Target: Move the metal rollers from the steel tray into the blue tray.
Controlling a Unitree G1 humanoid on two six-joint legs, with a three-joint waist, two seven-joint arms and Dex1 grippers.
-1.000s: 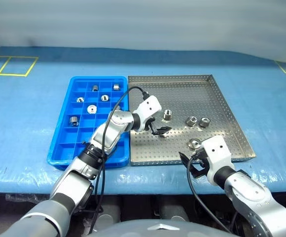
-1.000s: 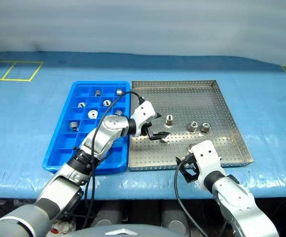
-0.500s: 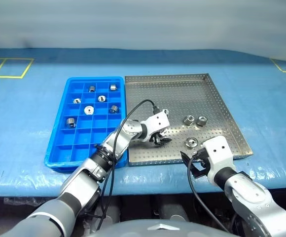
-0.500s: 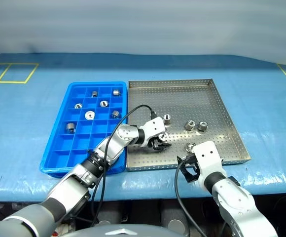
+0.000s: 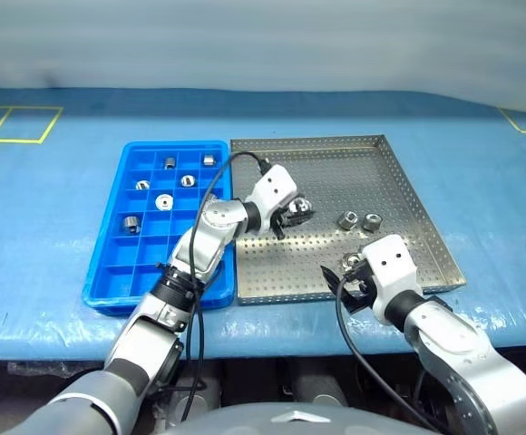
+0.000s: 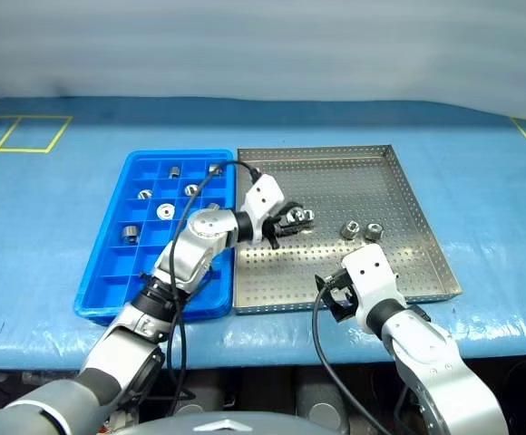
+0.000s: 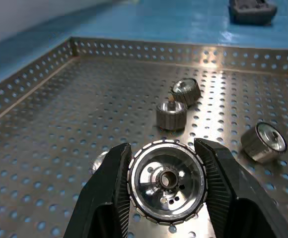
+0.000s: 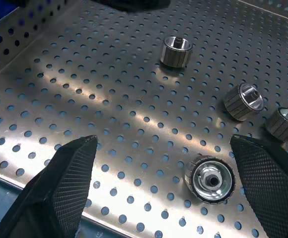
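The left gripper [image 7: 166,191] is clamped on one metal roller [image 7: 167,179], its two black fingers [image 7: 109,198] pressing the ribbed rim from either side, the roller's hollowed face turned toward the wrist camera. In the head views this gripper is raised above the steel tray [image 5: 385,186], near the tray's edge that adjoins the blue tray [image 5: 114,272].

Four more rollers lie loose on the perforated steel: a pair [image 5: 359,220] side by side toward the tray's right half, one standing upright [image 8: 177,51] nearer the left gripper, and one [image 8: 209,179] near the front rim (this last sits between the tips of the right gripper, untouched).

The right gripper [image 8: 169,173] is spread wide and holds nothing, poised low over the front rim of the steel tray.

The blue tray lies just beside the steel tray on the blue-covered counter [image 5: 45,199]. Several rollers [image 5: 163,201] already sit in its rear compartments, one per cell; its front rows are bare.
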